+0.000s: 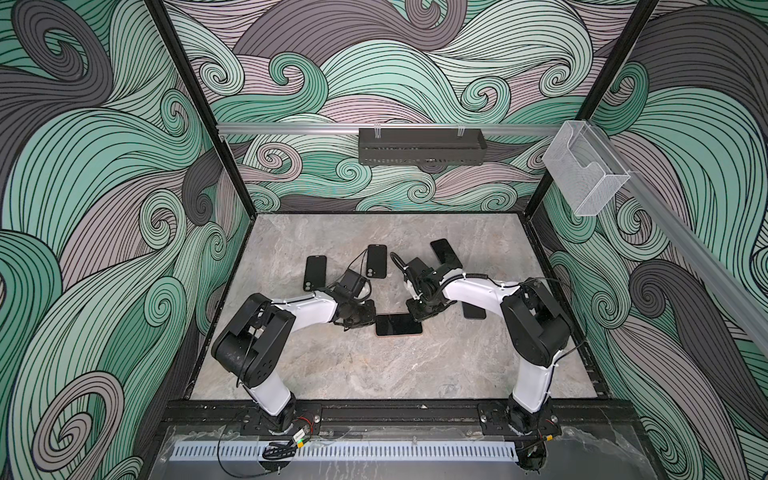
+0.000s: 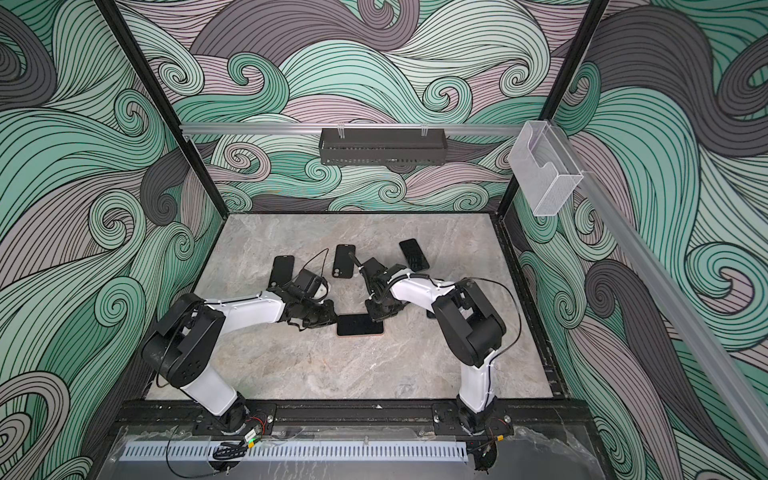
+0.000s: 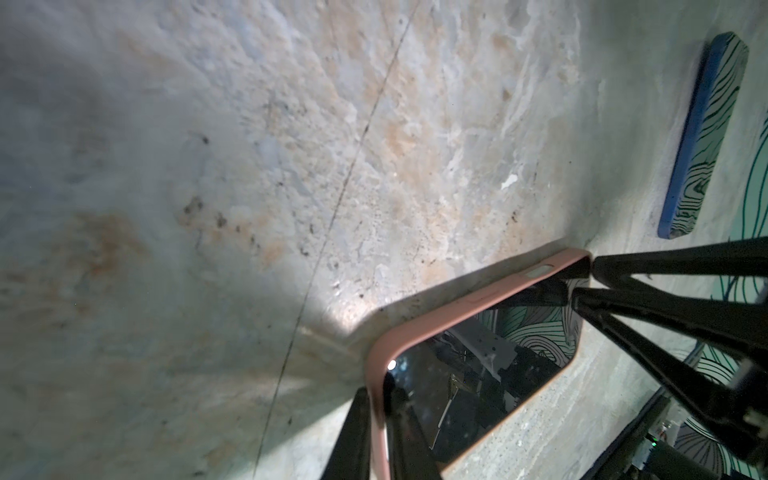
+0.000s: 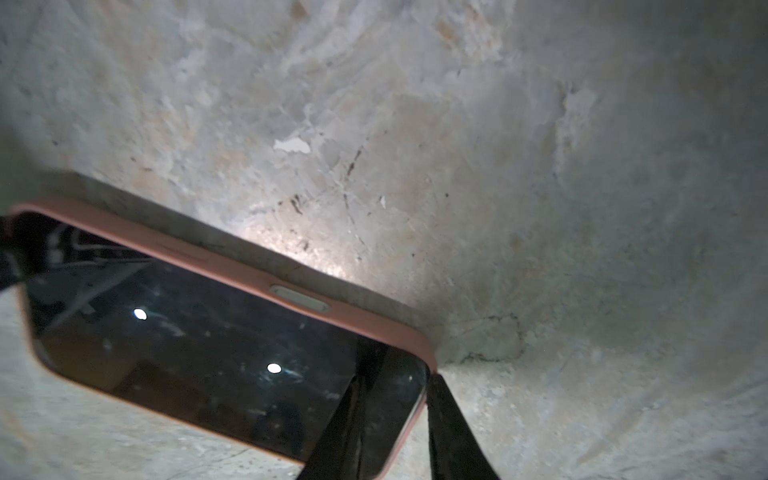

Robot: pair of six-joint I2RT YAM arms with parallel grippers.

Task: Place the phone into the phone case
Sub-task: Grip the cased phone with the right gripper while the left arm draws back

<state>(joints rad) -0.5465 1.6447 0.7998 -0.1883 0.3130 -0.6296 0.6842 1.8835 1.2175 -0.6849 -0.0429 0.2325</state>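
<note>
A black-screened phone lies face up in the middle of the table, sitting inside a pink phone case. My left gripper is shut on the case's wall at its left short end, one finger outside and one on the screen. At the opposite short end, my right gripper straddles the edge with its fingers apart. One finger is over the glass and the other is just outside the rim.
Dark phones or cases lie behind the arms: one at the left, one in the middle, one at the right. A blue-edged one lies partly under the right arm. A black basket and a clear holder hang on the walls.
</note>
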